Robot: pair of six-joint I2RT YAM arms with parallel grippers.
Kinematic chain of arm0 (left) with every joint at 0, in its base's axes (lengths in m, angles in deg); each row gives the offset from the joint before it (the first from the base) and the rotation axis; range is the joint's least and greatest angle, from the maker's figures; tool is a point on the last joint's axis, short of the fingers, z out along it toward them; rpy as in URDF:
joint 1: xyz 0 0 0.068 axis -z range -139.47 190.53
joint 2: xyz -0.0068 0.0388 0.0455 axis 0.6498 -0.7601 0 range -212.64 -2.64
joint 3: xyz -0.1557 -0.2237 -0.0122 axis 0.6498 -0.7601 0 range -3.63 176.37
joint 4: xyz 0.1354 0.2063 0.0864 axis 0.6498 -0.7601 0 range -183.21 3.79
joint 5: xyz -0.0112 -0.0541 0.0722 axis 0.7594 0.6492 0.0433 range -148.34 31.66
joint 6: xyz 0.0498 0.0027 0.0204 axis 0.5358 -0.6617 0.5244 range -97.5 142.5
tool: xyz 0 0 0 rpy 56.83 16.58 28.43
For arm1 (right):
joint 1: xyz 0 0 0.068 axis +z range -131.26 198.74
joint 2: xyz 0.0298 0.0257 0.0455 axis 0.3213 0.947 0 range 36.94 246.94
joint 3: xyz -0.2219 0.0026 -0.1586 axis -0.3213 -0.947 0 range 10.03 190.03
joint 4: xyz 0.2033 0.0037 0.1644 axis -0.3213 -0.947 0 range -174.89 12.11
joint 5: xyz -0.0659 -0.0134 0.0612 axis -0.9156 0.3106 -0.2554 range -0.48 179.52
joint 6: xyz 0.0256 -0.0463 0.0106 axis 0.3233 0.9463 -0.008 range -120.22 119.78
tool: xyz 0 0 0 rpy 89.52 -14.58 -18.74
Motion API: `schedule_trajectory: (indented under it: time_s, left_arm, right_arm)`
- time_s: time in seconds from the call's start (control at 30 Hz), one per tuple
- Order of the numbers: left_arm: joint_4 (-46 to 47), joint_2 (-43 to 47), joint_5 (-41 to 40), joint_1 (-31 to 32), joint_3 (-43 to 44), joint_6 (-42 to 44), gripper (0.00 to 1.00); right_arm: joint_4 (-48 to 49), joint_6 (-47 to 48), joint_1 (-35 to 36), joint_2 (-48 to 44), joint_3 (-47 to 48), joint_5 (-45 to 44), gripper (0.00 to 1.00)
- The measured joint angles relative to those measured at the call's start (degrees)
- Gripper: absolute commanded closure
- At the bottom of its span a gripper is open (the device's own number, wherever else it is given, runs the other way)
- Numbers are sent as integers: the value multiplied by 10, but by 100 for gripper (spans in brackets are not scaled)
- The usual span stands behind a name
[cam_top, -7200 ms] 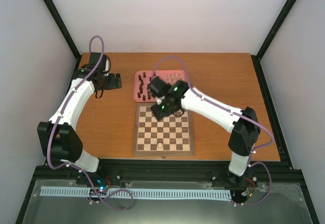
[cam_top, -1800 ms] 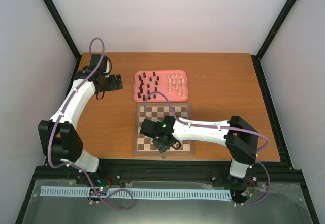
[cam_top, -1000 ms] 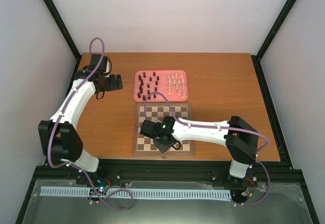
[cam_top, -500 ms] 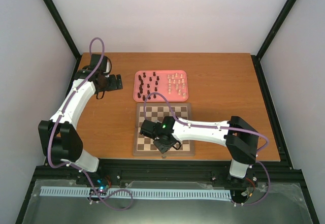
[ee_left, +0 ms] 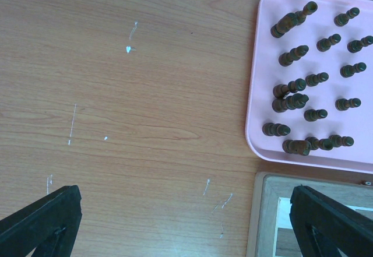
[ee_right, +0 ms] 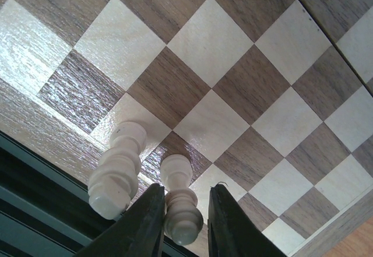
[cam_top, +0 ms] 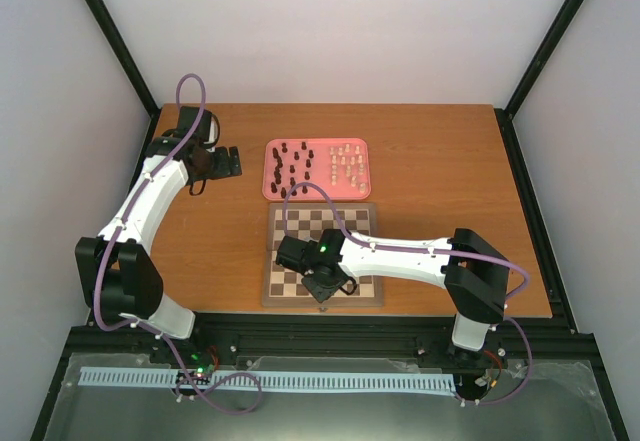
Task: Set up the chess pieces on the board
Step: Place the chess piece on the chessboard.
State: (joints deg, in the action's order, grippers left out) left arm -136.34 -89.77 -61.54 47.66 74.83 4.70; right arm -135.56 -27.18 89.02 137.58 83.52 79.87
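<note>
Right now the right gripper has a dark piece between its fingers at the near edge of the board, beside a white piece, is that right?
Not quite. The piece between the right gripper's fingers is cream-white, not dark, as the right wrist view shows. The rest stands: it is at the near edge of the board, beside a second white piece.

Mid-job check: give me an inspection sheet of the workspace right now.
Surface: brown wooden tabletop, faintly scratched.
Job's things: checkered wooden chessboard; free-standing cream-white chess piece and gripped cream-white chess piece side by side at its near edge; dark brown chess pieces and other cream pieces in the pink rounded tray.
Clutter: nothing seen beyond that tray.
Grippers: left gripper open over bare table; right gripper fingers closed on the gripped piece.
Cables: purple cables loop over both arms.
Surroundings: white walls, black frame posts.
</note>
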Motion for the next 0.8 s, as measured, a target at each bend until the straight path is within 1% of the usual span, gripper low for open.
schedule_trajectory:
  time_s: [0.13, 0.27, 0.37, 0.43, 0.7, 0.8]
  left_arm:
    - [0, 0, 0, 0, 0, 0, 0]
    - [0, 0, 0, 0, 0, 0, 0]
    - [0, 0, 0, 0, 0, 0, 0]
    - [0, 0, 0, 0, 0, 0, 0]
    - [0, 0, 0, 0, 0, 0, 0]
    - [0, 0, 0, 0, 0, 0, 0]
  right_arm:
    - [-4, -1, 0, 0, 1, -1, 72]
    - [-7, -3, 0, 0, 3, -5, 71]
    - [-9, -5, 0, 0, 4, -10, 63]
    - [-12, -6, 1, 0, 5, -18, 61]
    - [-19, -10, 1, 0, 19, -45, 57]
    - [-21, -9, 1, 0, 24, -54, 57]
